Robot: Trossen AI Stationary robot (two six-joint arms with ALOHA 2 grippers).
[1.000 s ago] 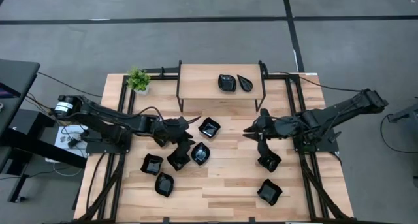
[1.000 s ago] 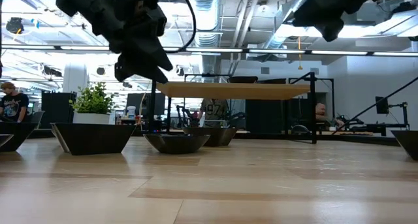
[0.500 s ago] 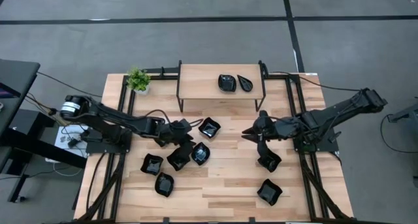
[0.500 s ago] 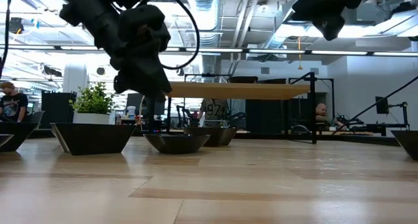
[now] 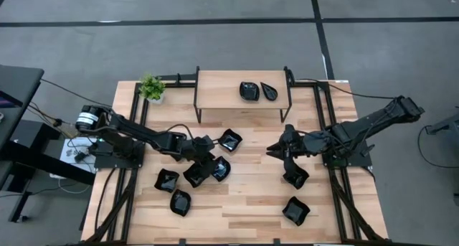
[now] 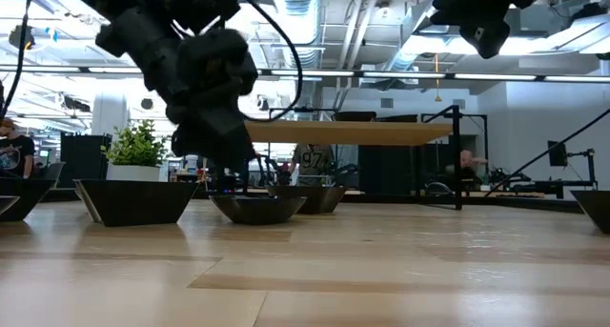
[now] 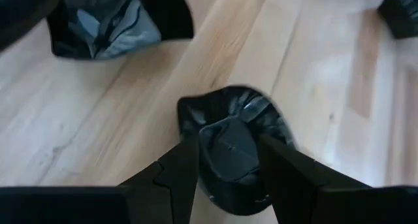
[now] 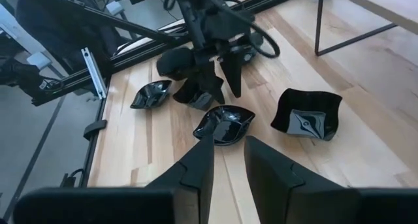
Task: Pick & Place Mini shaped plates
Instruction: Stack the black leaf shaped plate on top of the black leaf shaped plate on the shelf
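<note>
A potted plant (image 5: pixel 151 87) stands beside a raised shelf (image 5: pixel 219 90).

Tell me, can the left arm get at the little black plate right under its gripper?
Probably yes. The left gripper hangs just above the roundish black plate with its fingers open on either side. Nothing lies on that plate, and the neighbouring squarish plate sits apart from it.

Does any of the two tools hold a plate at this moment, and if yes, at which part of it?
No, nothing is held. The left tool is open, its fingers over a roundish black plate on the table. The right tool hangs above the table with nothing between its fingers.
</note>
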